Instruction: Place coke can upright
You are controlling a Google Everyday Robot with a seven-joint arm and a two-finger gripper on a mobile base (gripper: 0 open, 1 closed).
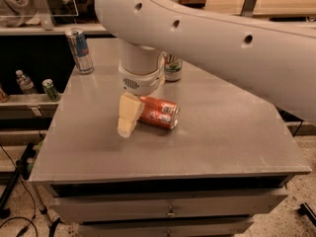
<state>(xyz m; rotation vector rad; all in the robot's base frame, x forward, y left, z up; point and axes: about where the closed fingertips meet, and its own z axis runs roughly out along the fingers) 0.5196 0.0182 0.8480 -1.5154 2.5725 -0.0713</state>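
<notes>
Gripper (129,122) low at left end of sideways coke can (159,112); grip state indiscernible.

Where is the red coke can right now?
The coke can lies on its side near the middle of the grey table, in front of the white-and-green can, with the claw at its left-hand end.
</notes>
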